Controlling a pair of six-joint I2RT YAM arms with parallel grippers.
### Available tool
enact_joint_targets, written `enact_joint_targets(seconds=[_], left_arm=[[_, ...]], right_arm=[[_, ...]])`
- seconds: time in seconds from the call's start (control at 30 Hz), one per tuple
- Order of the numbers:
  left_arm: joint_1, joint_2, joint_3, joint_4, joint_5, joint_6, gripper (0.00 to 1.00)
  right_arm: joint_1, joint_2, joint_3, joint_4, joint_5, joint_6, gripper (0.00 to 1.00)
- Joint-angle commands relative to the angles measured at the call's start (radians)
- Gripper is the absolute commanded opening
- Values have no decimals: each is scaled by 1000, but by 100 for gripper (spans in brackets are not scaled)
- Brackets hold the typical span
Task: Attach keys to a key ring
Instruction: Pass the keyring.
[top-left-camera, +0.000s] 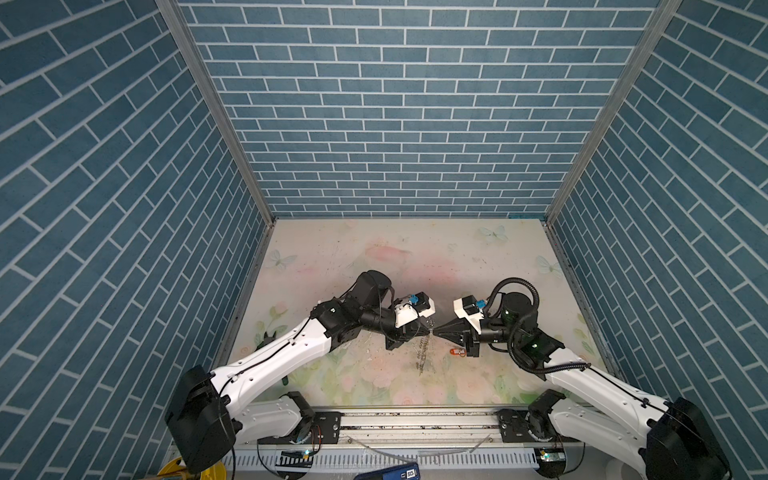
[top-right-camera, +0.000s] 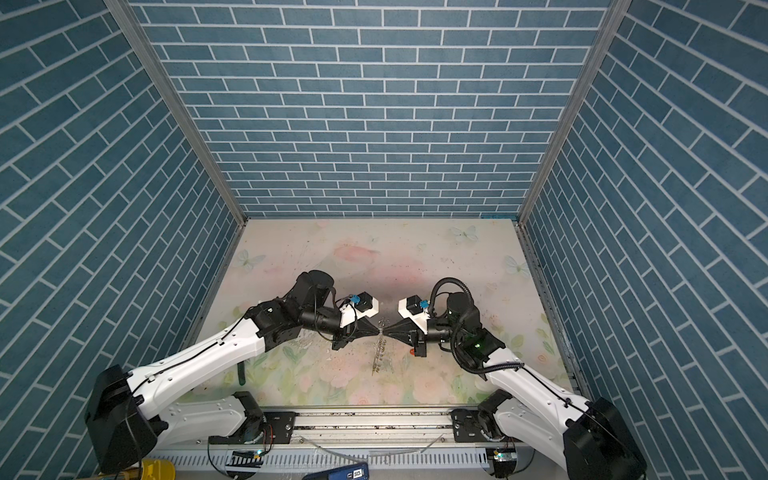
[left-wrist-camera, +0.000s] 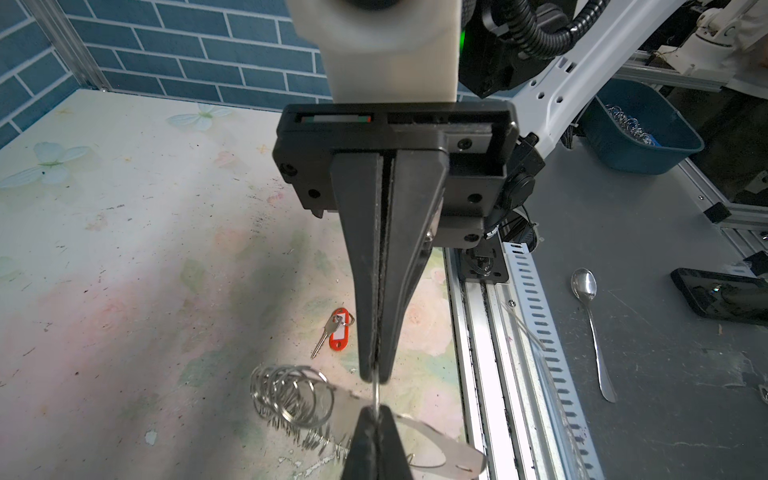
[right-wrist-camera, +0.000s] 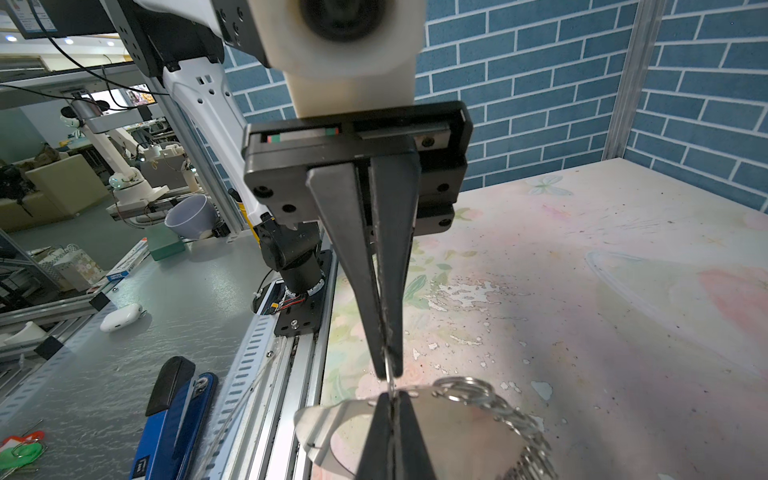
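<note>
Left pincer (left-wrist-camera: 376, 413) and right pincer (left-wrist-camera: 374, 374) meet tip to tip, both clenched on the key ring (left-wrist-camera: 449, 455). The orange-red key tag (left-wrist-camera: 340, 334) lies on the bench (left-wrist-camera: 124, 249) near the key ring, not touching it.

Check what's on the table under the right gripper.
The orange-red key tag, a small silver key on its loop, lies flat on the table below the right gripper. In a top view the gripper covers most of the tag.
</note>
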Motion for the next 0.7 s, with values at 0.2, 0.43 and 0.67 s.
enact_joint_targets(seconds=[0.2, 0.43, 0.67], left_arm=[[-5, -50, -35, 161, -37, -57, 21], [32, -131, -156, 386, -3, -157, 24], [98, -143, -249, 653, 90, -282, 30]], right_arm=[[-8, -36, 26, 107, 23, 59, 0], [-43, -34, -40, 381, 12, 198, 0], [-43, 14, -60, 525, -37, 259, 0]])
